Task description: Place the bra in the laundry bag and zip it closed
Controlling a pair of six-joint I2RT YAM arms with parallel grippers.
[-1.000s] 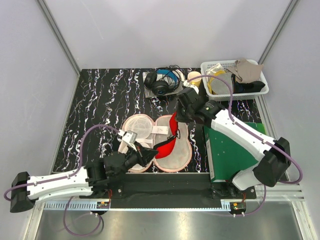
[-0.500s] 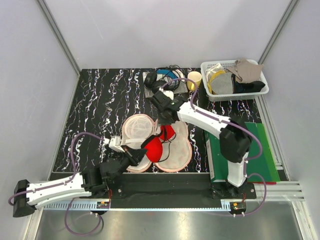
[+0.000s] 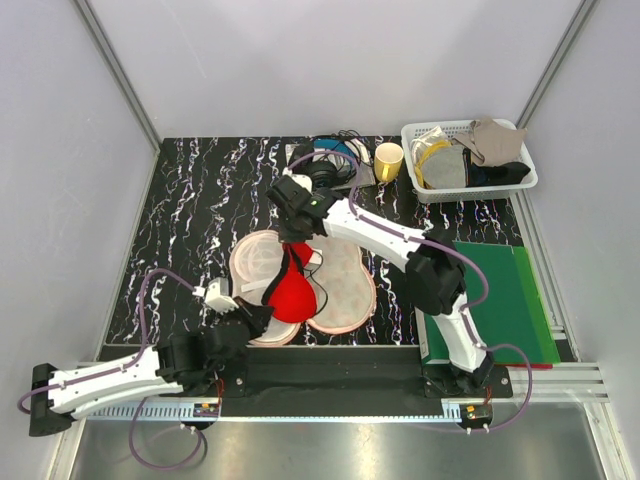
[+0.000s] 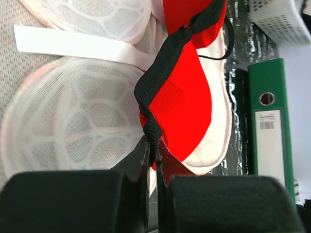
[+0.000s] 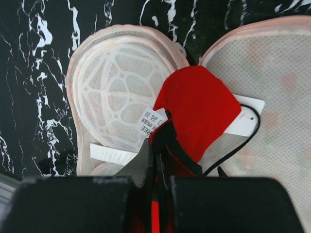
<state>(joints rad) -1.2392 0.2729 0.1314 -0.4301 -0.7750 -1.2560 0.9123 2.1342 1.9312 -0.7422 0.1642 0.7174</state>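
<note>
the bra [image 3: 293, 296] lies stretched over the open laundry bag [image 3: 350, 285] at the frame's centre. the left gripper [image 4: 154, 151], fingers nearly together, pinches its black edge band. the right gripper [image 5: 156, 154] seems likewise clamped on the strap beside the label [image 5: 148, 124], fingertips partly hidden.

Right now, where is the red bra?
In the top view, the bra is over the middle of the open laundry bag, held between the left tool at its near end and the right tool at its far end.
</note>
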